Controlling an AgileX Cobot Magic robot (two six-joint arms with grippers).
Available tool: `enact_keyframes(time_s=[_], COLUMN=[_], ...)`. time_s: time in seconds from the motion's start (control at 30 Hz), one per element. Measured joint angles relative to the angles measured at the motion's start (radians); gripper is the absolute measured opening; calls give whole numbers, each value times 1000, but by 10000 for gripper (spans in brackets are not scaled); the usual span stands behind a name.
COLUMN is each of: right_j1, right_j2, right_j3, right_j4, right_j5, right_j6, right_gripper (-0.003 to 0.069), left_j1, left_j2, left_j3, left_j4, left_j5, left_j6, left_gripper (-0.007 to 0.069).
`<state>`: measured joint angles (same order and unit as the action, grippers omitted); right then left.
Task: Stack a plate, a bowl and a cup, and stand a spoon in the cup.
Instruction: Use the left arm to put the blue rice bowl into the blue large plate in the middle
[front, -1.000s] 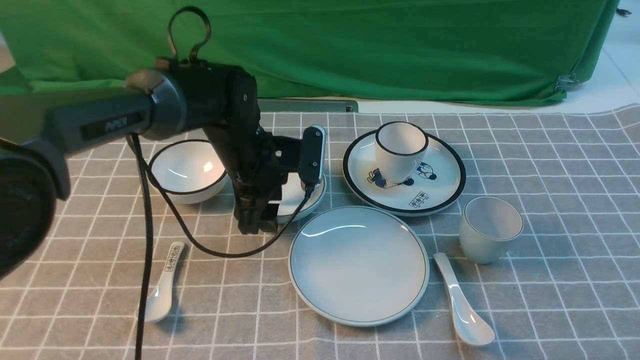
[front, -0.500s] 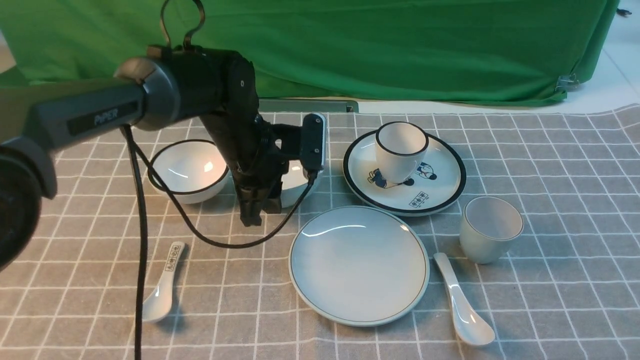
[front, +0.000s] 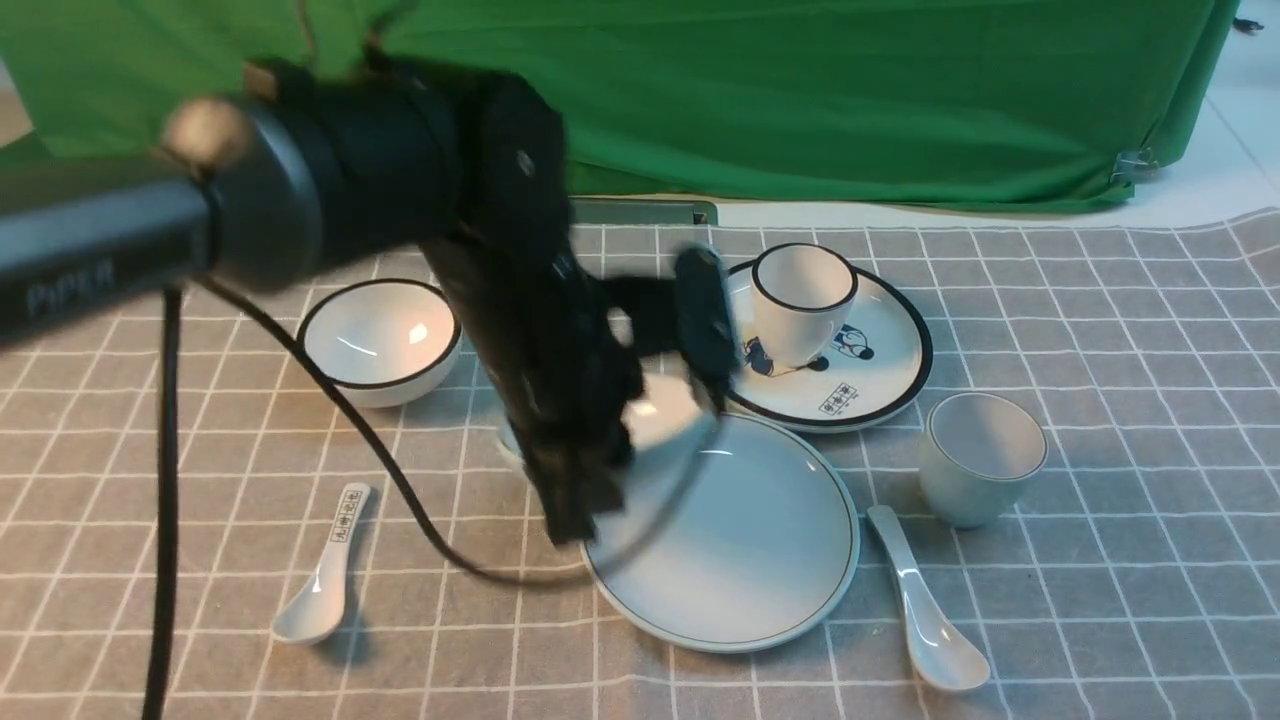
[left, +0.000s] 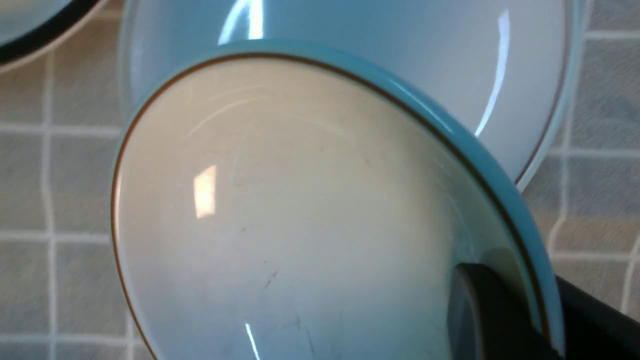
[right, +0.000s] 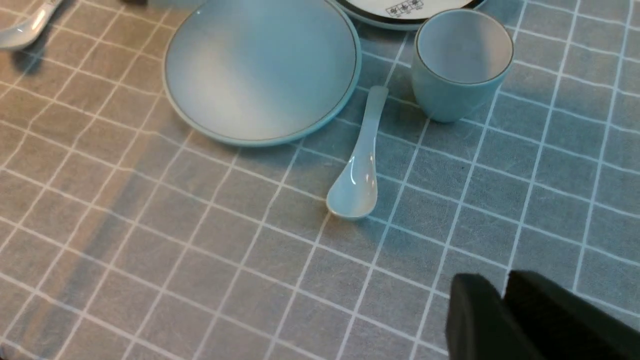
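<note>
Bowl (front: 662, 412) tilted in front view, left claw (front: 575, 505) clenched on its rim, hanging over the plate's (front: 760, 560) left edge. Left wrist view: dark finger (left: 485, 320) pinches that rim, plate beneath. Right wrist view: right claw (right: 502, 307) slightly open, empty, above the worktop (right: 150, 225); spoon (right: 357, 175) lies beside the plate, cup (right: 462, 60) near its handle.

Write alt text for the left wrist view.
The left tool pinches the rim of a shallow pale bowl, holding it over a pale blue plate on a grey checked tablecloth. A black-rimmed plate shows its edge in one corner.
</note>
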<state>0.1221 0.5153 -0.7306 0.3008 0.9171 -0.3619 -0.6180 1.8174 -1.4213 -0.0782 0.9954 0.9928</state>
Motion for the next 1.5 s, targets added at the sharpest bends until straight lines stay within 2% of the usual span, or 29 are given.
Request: enact_keyframes(time_s=[0.13,0.27,0.6,0.7,0.77,0.83,0.9,1.03,1.17,1.23,1.3,1.37,1.4,1.43,1.5], right_j1=[0,0,0,1,1,1,1,1,1,1,2,23,34,75,118], right_j2=[0,0,0,1,14,48,93,181,275,331,385,484,504,598,681], right_j3=[0,0,0,0,0,-2,-2,-7,-45,-73,-112,-169,-181,-242,-295], right_j4=[0,1,3,3,3,3,3,4,12,35,57,70,70,67,49], right_j5=[-1,0,11,11,13,14,14,13,13,13,12,11,10,8,6], right_j6=[0,0,3,39,59,63,64,64,55,41,22,7,6,4,4], right_gripper=[125,129,143,187,255,332,378,391,367,357,351,345,345,344,344], left_j1=[-95,-146,-160,-160,-160,-160,-160,-160,-160,-160,-160,-160,-160,-160,-160], left_j2=[9,34,87,87,87,87,87,87,73,46,3,-75,-90,-172,-232], left_j3=[51,53,53,53,53,53,53,53,53,55,55,55,55,58,72], left_j4=[11,13,71,78,78,89,100,104,126,151,170,181,181,175,162], left_j5=[-128,-223,-226,-232,-235,-235,-234,-228,-228,-230,-235,-230,-225,-195,-192], left_j6=[-28,-30,-30,-30,-30,-30,-30,-30,-83,-158,-243,-356,-374,-448,-461], left_gripper=[39,39,39,59,111,200,295,429,466,451,396,284,260,129,66])
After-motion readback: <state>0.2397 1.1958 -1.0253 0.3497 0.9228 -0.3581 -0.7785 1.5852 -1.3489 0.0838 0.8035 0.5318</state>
